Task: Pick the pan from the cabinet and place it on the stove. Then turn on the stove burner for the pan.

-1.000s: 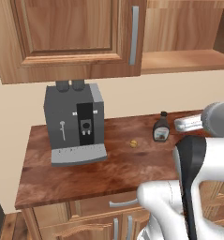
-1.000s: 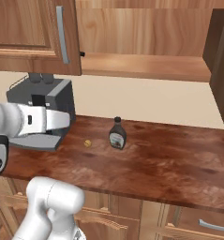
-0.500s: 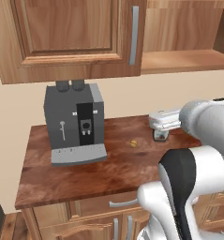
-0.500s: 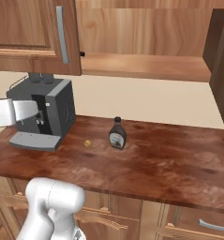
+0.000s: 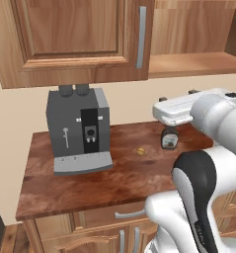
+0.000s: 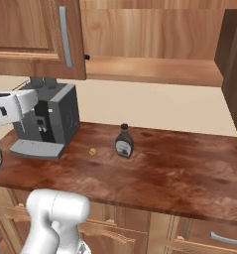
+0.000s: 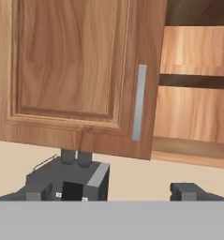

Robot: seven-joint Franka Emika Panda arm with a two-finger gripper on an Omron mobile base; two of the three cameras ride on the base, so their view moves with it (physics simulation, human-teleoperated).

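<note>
The cabinet (image 5: 75,39) hangs at twelve o'clock above the coffee machine (image 5: 77,131); its right half stands open onto a nearly bare shelf (image 6: 154,69). Since a second ago the gripper (image 7: 113,193) has swung left, fingers spread wide, empty. The bottle (image 6: 124,142) bears an unreadable label.

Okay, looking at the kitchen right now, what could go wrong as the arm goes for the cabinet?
The arm's hand hangs well away from the sauce bottle, but a low swing could topple it. The cabinet door beside the open shelf stands closed, so the open fingers could clip its edge or grey bar handle. Only a dark tip, likely the pan's handle, is visible on that shelf, so reaching blind may miss.
</note>
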